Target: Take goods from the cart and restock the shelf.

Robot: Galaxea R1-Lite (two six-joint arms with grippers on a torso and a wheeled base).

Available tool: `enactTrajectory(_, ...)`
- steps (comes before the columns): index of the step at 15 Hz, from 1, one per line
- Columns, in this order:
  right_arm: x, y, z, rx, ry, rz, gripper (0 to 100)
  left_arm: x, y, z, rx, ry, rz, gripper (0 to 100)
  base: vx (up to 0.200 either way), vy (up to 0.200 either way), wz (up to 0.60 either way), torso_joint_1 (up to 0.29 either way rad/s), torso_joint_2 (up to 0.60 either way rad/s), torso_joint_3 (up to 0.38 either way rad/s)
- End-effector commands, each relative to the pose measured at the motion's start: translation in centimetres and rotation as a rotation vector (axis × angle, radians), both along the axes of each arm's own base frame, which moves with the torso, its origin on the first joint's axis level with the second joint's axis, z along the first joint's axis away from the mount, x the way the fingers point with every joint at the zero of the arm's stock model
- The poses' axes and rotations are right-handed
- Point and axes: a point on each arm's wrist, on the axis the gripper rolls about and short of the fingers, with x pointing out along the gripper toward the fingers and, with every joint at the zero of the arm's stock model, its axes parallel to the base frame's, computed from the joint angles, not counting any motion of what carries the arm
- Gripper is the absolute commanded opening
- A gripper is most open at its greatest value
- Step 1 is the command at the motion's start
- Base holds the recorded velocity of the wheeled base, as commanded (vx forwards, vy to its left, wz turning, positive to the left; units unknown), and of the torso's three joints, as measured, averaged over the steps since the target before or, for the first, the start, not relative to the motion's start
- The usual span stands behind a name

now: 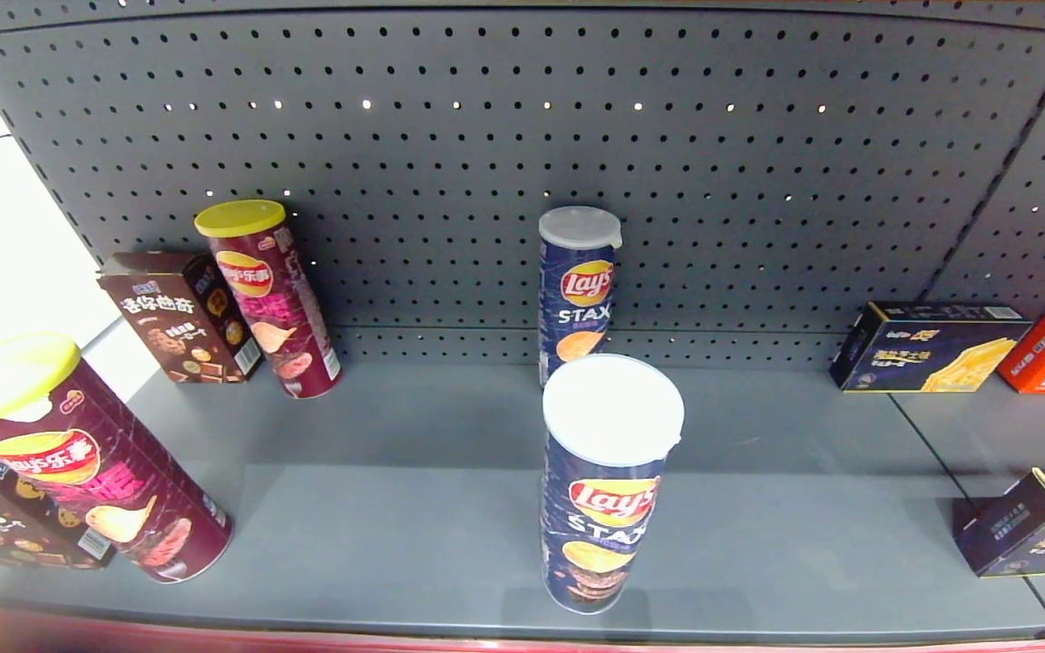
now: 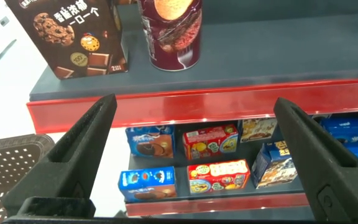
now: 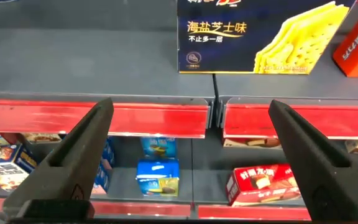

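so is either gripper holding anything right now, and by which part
Nothing is held. The left gripper and the right gripper are both open and empty.

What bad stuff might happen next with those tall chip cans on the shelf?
The front blue chip can stands alone near the shelf's front, so an arm bringing goods in might tip it. The maroon chip can sits close to the front edge, and a bump might send it off. The open left gripper and right gripper face the red shelf lip and might catch it when rising.
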Motion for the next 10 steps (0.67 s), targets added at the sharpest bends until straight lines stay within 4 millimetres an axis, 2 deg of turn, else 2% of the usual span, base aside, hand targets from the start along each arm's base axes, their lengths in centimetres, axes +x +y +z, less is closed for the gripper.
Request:
enactTrajectory(1,-0.08,0.00,-0.05,0.000,-0.011,0.004,100,0.01,0.00,0.01,0.000,0.001,0.001,100,0.000,0.000,0.00,0.000,0.00,0.000)
enactTrajectory(10,-0.08,0.00,-0.07,-0.002,-0.009,0.004,100,0.01,-0.01,0.01,0.006,0.001,-0.004,100,0.000,0.000,0.00,0.000,0.00,0.000)
